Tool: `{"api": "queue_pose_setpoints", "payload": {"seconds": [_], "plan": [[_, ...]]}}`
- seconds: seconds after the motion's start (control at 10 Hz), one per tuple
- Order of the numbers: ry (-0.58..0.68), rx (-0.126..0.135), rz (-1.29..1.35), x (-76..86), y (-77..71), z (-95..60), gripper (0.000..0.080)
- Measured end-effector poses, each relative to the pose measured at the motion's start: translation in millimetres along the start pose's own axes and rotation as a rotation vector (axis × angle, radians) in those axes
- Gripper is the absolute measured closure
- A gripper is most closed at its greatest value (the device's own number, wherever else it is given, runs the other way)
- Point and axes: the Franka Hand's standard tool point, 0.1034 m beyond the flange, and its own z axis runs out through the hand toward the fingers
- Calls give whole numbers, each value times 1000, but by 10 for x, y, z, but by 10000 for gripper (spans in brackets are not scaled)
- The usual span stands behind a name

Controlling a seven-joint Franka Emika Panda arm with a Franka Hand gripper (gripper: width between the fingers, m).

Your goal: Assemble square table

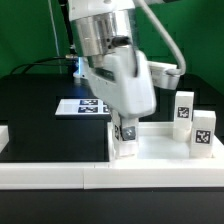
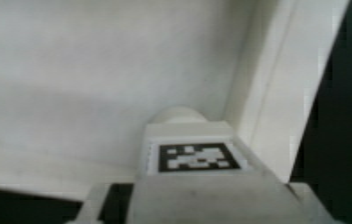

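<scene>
The white square slab [image 1: 160,150] lies at the exterior view's right, behind the low wall. My gripper [image 1: 124,126] is shut on a short white leg [image 1: 125,138] with a black-and-white tag and holds it upright at the slab's near left corner. In the wrist view my gripper [image 2: 199,198] holds the leg [image 2: 194,150] over the slab's flat face [image 2: 84,90], close to its raised rim [image 2: 271,80]. The leg's lower end is hidden, so I cannot tell whether it touches. Two more tagged legs [image 1: 183,108] [image 1: 203,134] stand upright at the slab's right side.
The long low white border wall [image 1: 60,172] runs along the front. The marker board [image 1: 82,105] lies on the black table behind my arm. Another white part [image 1: 166,72] shows behind the arm at the back right.
</scene>
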Motion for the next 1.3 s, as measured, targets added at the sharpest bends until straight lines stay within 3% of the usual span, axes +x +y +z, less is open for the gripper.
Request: {"api": "queue_pose_setpoints", "payload": {"seconds": [0.2,0.4,0.5,0.6,0.7,0.8,1.2,1.3], "plan": [[-9,3,133,-6,-4,2,514],[-9,2,98,-5,-1,4,514],[-9,2,95,-4,0,5,434],[-7,1,-62,14,3,-1,434],[-2,-25,-300,-1,21,-1,236],[-18,-68,-403,-77,38,-7,177],[-20,-62,-687,-54,23,-10,151],[-3,-91,-900,-63,28,-12,150]]}}
